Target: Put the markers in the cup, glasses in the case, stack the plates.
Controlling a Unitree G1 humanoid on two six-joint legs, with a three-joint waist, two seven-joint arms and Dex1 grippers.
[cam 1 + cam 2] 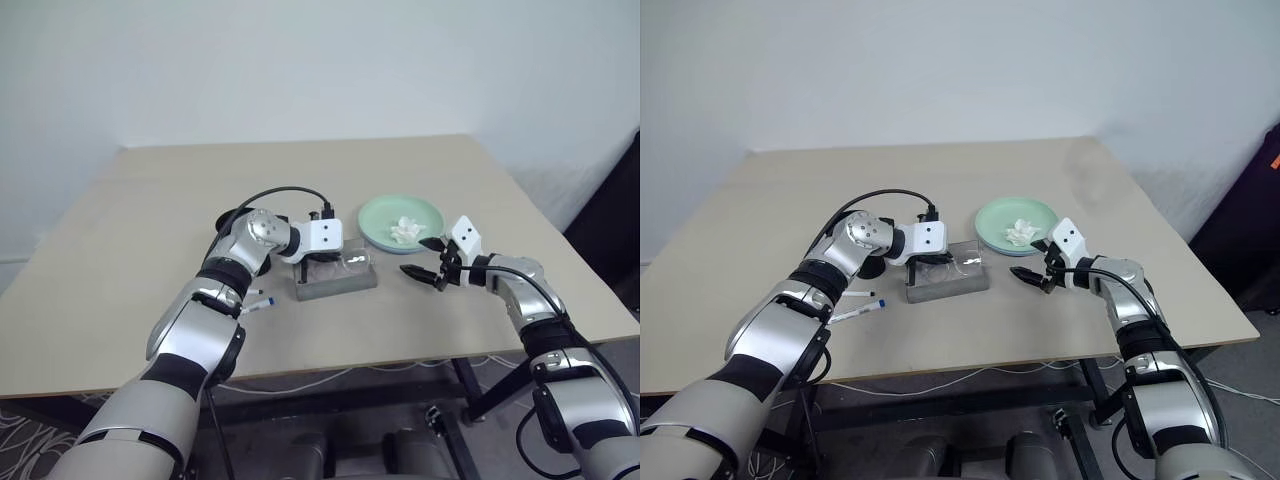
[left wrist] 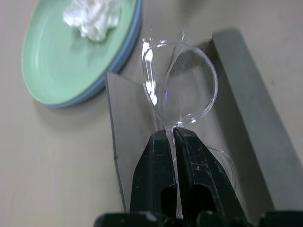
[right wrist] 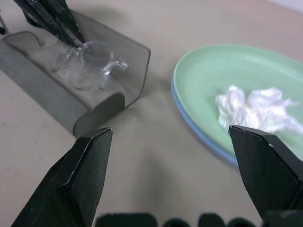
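Mint green round plate [image 3: 222, 75] on light blue plate [image 2: 120, 59]; dark grey rectangular case [image 2: 255, 118]; clear transparent plastic glasses [image 2: 182, 87]; crumpled white tissue lump [image 3: 258, 109].

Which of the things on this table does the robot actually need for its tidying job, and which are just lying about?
Part of the job:
- glasses, pinched in the left gripper over the case
- stacked plates
- markers
- cup, mostly hidden behind the left arm

Just lying about:
- crumpled white tissue on the top plate
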